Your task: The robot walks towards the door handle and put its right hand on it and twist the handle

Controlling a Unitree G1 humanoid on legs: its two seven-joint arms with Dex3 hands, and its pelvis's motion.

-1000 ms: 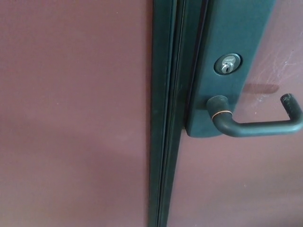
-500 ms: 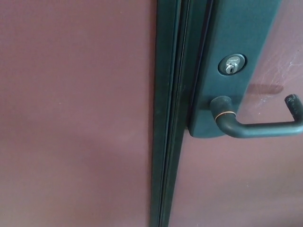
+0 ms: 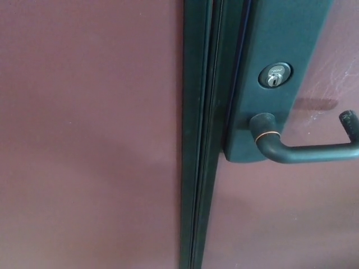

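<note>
The handle (image 3: pixel 305 149) sat level at four o'clock, below the keyhole (image 3: pixel 274 75); neither hand showed, so their state was untellable.

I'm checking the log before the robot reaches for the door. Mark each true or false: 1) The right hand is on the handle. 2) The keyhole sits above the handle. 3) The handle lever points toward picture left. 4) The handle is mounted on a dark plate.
1) False: no hand shows; the handle is untouched.
2) True: the keyhole is above it.
3) False: the lever runs toward picture right, its tip bent back.
4) True: it sits on the dark plate.
</note>
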